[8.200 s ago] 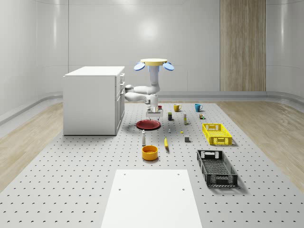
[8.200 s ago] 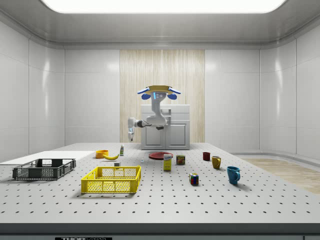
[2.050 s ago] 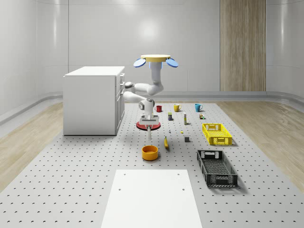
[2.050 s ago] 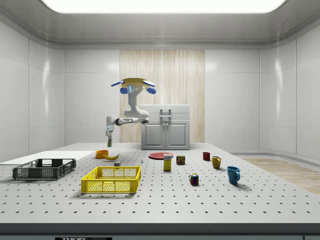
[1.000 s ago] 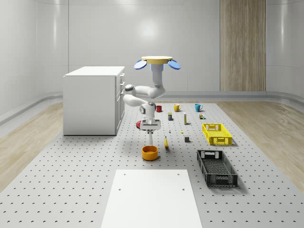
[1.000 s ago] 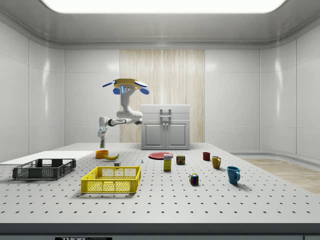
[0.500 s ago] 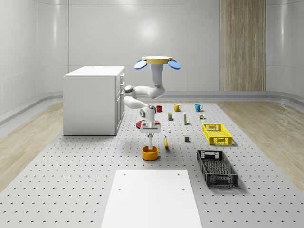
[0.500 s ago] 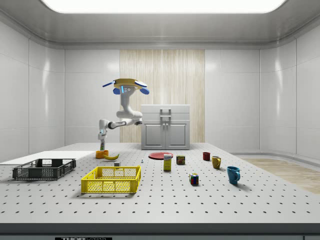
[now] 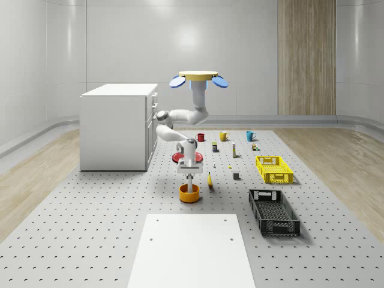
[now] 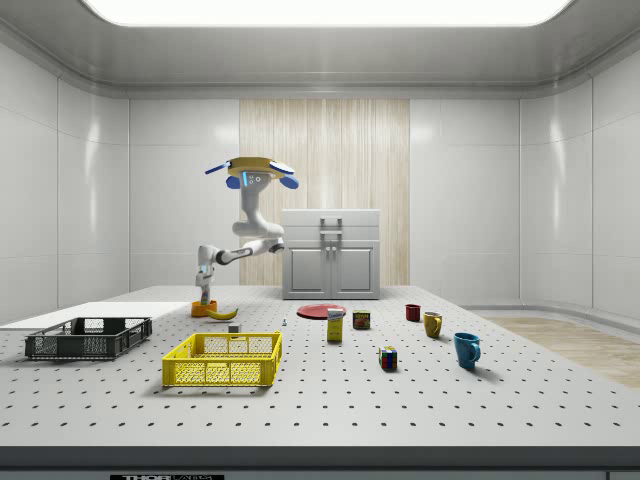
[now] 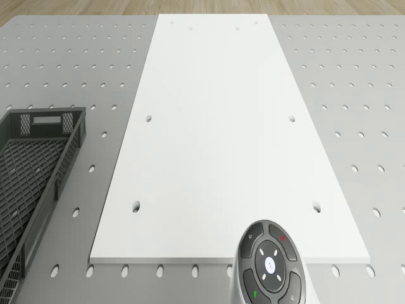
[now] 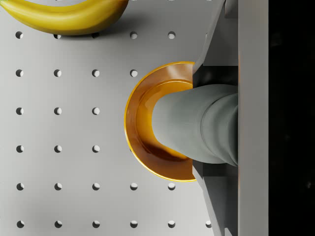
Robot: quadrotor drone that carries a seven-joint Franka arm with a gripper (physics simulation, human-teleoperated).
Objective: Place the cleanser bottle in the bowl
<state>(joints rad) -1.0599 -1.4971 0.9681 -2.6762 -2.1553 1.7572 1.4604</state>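
Drone (image 9: 198,80) hovering above the tabletop (image 9: 108,204), jaws gripping the bottle (image 12: 194,123) by its upper body, base hanging just inside the bowl (image 12: 140,125) — likely rigid, light, slick plastic, best held mid-body.

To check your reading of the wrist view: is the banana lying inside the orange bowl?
No. The banana lies on the perforated table, clear of the bowl, which holds the cleanser bottle.
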